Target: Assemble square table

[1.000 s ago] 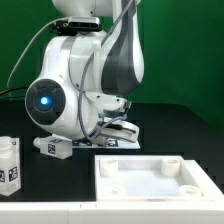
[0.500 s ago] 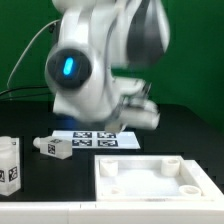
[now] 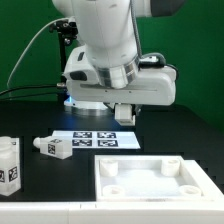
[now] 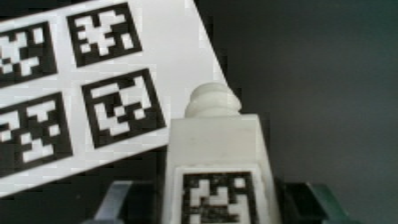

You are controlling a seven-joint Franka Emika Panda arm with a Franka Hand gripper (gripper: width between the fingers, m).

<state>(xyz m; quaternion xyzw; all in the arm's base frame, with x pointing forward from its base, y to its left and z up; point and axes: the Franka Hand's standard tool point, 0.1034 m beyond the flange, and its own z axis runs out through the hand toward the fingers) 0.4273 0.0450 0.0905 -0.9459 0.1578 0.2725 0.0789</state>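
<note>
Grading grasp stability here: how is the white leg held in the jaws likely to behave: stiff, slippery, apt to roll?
The leg looks like rigid moulded plastic, so probably stiff and light. Its flat sides suit the jaws and should resist rolling if set down. The smooth surface might let it slip or pivot.

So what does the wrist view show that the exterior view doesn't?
Wrist view only: the tag and peg end of the held leg, close up, clamped in the tool. Exterior view only: the square tabletop, plus a lying leg and an upright leg toward the exterior view's left. Both: the marker board and the tool itself.
</note>
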